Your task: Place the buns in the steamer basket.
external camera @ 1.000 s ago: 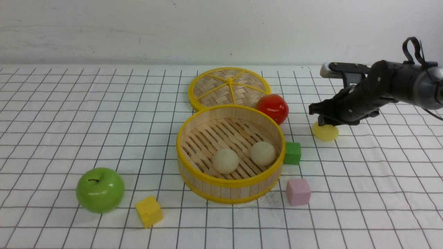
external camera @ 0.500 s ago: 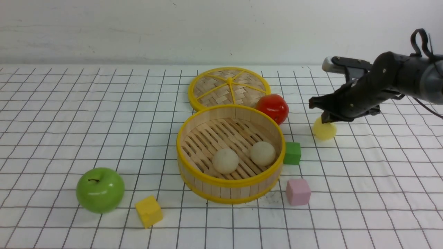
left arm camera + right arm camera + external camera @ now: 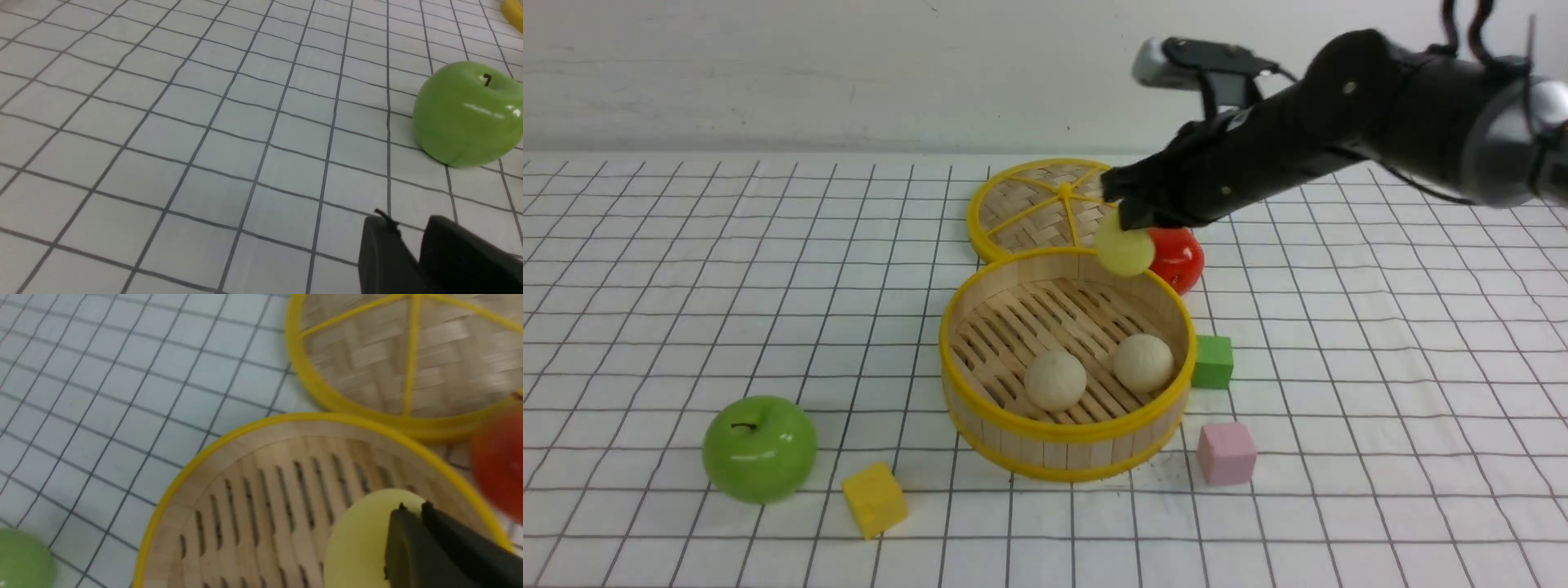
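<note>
The steamer basket [image 3: 944, 343] stands mid-table with two beige buns [image 3: 1054, 380] [image 3: 1143, 362] on its slatted floor. My right gripper [image 3: 1123, 219] is shut on the pale yellow bun [image 3: 1125, 250] and holds it in the air just over the basket's far rim. In the right wrist view the yellow bun [image 3: 355, 543] bulges beside the black fingertips [image 3: 398, 522], above the basket floor [image 3: 261, 498]. My left gripper [image 3: 408, 222] shows only in the left wrist view, low over the cloth, its fingers a little apart with nothing between them.
The woven lid [image 3: 1045, 200] lies behind the basket, with a red apple [image 3: 1183, 260] beside it. A green apple [image 3: 759, 448] and a yellow cube [image 3: 874, 498] sit front left. A green cube [image 3: 1213, 362] and a pink cube [image 3: 1226, 453] sit right of the basket.
My right gripper closed on the yellow bun at the right of the table, lifted it and carried it left to above the basket's far rim.
</note>
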Robot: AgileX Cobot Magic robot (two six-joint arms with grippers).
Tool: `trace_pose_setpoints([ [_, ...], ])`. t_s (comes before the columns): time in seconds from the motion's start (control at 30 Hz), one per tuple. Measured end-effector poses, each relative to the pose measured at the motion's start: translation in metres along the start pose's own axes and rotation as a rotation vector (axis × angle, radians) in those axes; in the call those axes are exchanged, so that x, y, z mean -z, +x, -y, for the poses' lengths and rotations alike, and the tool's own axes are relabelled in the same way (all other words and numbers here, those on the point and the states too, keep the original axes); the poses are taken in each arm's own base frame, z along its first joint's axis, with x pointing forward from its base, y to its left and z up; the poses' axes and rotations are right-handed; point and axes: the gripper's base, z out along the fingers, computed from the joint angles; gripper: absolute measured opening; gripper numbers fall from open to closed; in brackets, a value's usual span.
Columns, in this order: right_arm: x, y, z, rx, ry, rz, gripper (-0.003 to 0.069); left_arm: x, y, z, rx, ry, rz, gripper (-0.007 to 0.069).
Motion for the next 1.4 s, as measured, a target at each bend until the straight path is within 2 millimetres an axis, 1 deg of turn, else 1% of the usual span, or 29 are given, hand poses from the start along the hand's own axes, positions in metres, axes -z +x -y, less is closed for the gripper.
trace_pose_setpoints([
  [0.07,-0.01,0.005,-0.006,0.011,-0.005,-0.003,-0.0001,0.0,0.0,0.0,0.0,0.0,0.0,0.0143],
  [0.13,-0.028,0.014,-0.01,0.021,-0.004,-0.005,-0.0001,0.0,0.0,0.0,0.0,0.0,0.0,0.0143],
  [0.23,-0.049,0.025,-0.008,0.019,0.006,-0.016,0.0003,0.0,0.0,0.0,0.0,0.0,0.0,0.0143],
  [0.33,-0.06,0.032,-0.004,0.014,0.015,-0.032,0.0022,0.0,0.0,0.0,0.0,0.0,0.0,0.0143],
  [0.47,-0.063,0.034,-0.002,0.016,0.02,-0.038,0.0059,0.0,0.0,0.0,0.0,0.0,0.0,0.0143],
  [0.57,-0.061,0.033,-0.002,0.04,0.028,-0.039,0.0135,0.0,0.0,0.0,0.0,0.0,0.0,0.0143],
  [0.6,-0.061,0.033,-0.002,0.041,0.027,-0.041,0.0141,0.0,0.0,0.0,0.0,0.0,0.0,0.0143],
  [0.63,-0.056,0.032,-0.003,0.068,0.031,-0.05,0.0189,0.0,0.0,0.0,0.0,0.0,0.0,0.0143],
  [0.67,-0.055,0.031,-0.003,0.071,0.032,-0.051,0.0195,0.0,0.0,0.0,0.0,0.0,0.0,0.0143],
  [0.7,-0.051,0.029,-0.005,0.092,0.036,-0.055,0.0222,0.0,0.0,0.0,0.0,0.0,0.0,0.0143],
  [0.73,-0.038,0.023,-0.008,0.132,0.043,-0.057,0.0265,0.0,0.0,0.0,0.0,0.0,0.0,0.0143],
  [0.77,-0.037,0.022,-0.008,0.138,0.044,-0.057,0.0269,0.0,0.0,0.0,0.0,0.0,0.0,0.0143],
  [0.8,-0.02,0.015,-0.012,0.168,0.053,-0.06,0.0294,0.0,0.0,0.0,0.0,0.0,0.0,0.0143],
  [0.83,-0.009,0.011,-0.014,0.181,0.06,-0.063,0.0304,0.0,0.0,0.0,0.0,0.0,0.0,0.0143],
  [0.9,0.003,0.006,-0.015,0.186,0.071,-0.062,0.0308,0.0,0.0,0.0,0.0,0.0,0.0,0.0143],
  [0.93,0.024,-0.001,-0.015,0.186,0.095,-0.061,0.0309,0.0,0.0,0.0,0.0,0.0,0.0,0.0143],
  [1.0,0.051,-0.009,-0.014,0.166,0.124,-0.057,0.0307,0.0,0.0,0.0,0.0,0.0,0.0,0.0143],
  [1.03,0.071,-0.014,-0.013,0.148,0.148,-0.057,0.0296,0.0,0.0,0.0,0.0,0.0,0.0,0.0143],
  [1.07,0.078,-0.015,-0.013,0.139,0.152,-0.056,0.0293,0.0,0.0,0.0,0.0,0.0,0.0,0.0143],
  [1.1,0.102,-0.019,-0.012,0.114,0.184,-0.057,0.0272,0.0,0.0,0.0,0.0,0.0,-0.001,0.0143],
  [1.17,0.138,-0.022,-0.01,0.081,0.231,-0.058,0.0221,0.0,0.0,0.0,0.0,0.0,-0.001,0.0143],
  [1.2,0.138,-0.022,-0.009,0.077,0.237,-0.065,0.0216,0.0,0.0,0.0,0.0,0.0,-0.001,0.0143],
  [1.23,0.165,-0.023,-0.01,0.061,0.269,-0.057,0.0169,0.0,0.0,0.0,0.0,0.0,-0.001,0.0143],
  [1.27,0.182,-0.022,-0.01,0.052,0.291,-0.051,0.0133,0.0,0.0,0.0,0.0,0.0,-0.001,0.0143],
  [1.3,0.198,-0.021,-0.011,0.045,0.314,-0.044,0.0087,0.0,0.0,0.0,0.0,0.0,-0.001,0.0143],
  [1.33,0.212,-0.018,-0.012,0.038,0.328,-0.027,0.0057,0.0,0.0,0.0,0.0,0.0,-0.001,0.0143],
  [1.4,0.235,-0.011,-0.014,0.024,0.36,0.006,-0.0005,0.0,0.0,0.0,0.0,0.0,-0.001,0.0143],
])
